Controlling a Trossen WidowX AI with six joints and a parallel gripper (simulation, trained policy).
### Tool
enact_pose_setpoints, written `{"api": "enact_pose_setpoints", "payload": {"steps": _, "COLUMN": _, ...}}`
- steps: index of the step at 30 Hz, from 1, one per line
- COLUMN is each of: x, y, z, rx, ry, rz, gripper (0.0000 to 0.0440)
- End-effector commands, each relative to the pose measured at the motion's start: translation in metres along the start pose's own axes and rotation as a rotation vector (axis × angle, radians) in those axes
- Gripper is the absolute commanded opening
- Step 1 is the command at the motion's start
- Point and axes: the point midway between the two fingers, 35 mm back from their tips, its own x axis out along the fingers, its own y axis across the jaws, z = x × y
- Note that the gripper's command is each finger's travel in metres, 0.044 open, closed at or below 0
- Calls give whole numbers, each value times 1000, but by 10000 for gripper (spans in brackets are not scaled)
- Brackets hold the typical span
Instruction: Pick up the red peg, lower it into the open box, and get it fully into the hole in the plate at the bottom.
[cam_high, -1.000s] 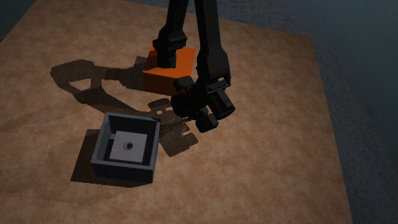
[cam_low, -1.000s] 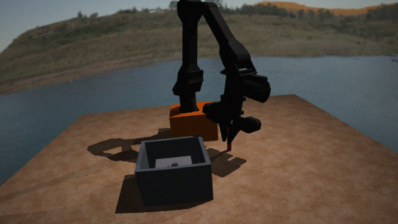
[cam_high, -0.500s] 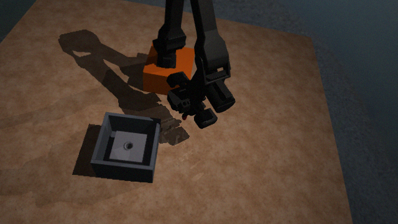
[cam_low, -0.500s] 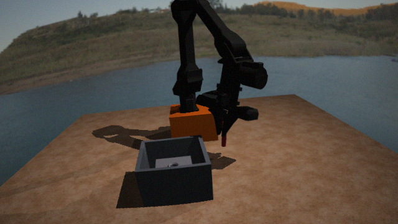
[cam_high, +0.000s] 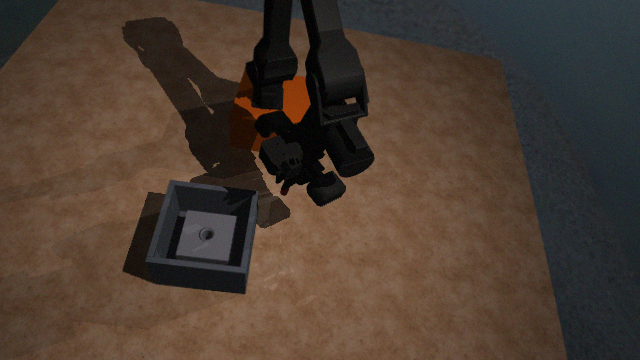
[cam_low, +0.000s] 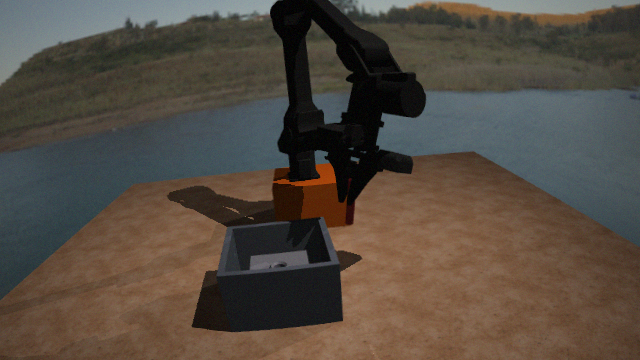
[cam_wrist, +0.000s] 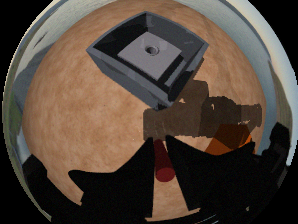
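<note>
The red peg is in the grip of the hand, its fingers closed on it from both sides. In the exterior view the peg stands close to upright, its lower part showing beneath the fingertips and a thin strip of red between them higher up. Whether its foot hangs clear of the worktop I cannot tell for certain, though it looks lifted.

Around it, the hand hangs from the black arm, in front of the orange block on which the arm stands. The peg is outside the open box — off to one side of it, not above its opening. Down in the box lies the pale plate, and the round hole in it has nothing standing in it.

So the grasp looks done, and that is the first part of the job. What remains is the larger share: carrying the peg over the box wall, lining it up with the hole, lowering it and seating it fully. I would judge the task less than half complete. The next move should raise the peg enough to clear the rim before going across — the wall is tall beside so slim a peg, and a low crossing could knock it askew.

Compared with the earlier pictures, the gripper is moving with the red peg, going leftward and higher up in the exterior view. There, the peg is now overlapping the right edge of the orange block, while before it was showing to the right of it. In the top view, the peg's end, which was hidden one second ago, is now showing, and the gripper's shadow is drawing back toward the block.
</note>
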Motion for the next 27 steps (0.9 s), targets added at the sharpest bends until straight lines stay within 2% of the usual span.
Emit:
{"api": "enact_pose_setpoints", "payload": {"steps": 1, "x": -6, "y": 2, "z": 14, "rx": -5, "ry": -17, "rz": 4, "gripper": 0}}
{"api": "enact_pose_setpoints", "payload": {"steps": 15, "x": -16, "y": 7, "z": 73, "rx": 40, "ry": -33, "rz": 3, "gripper": 0}}
{"api": "enact_pose_setpoints", "payload": {"steps": 27, "x": -3, "y": -4, "z": 124, "rx": 115, "ry": -1, "rz": -9, "gripper": 0}}
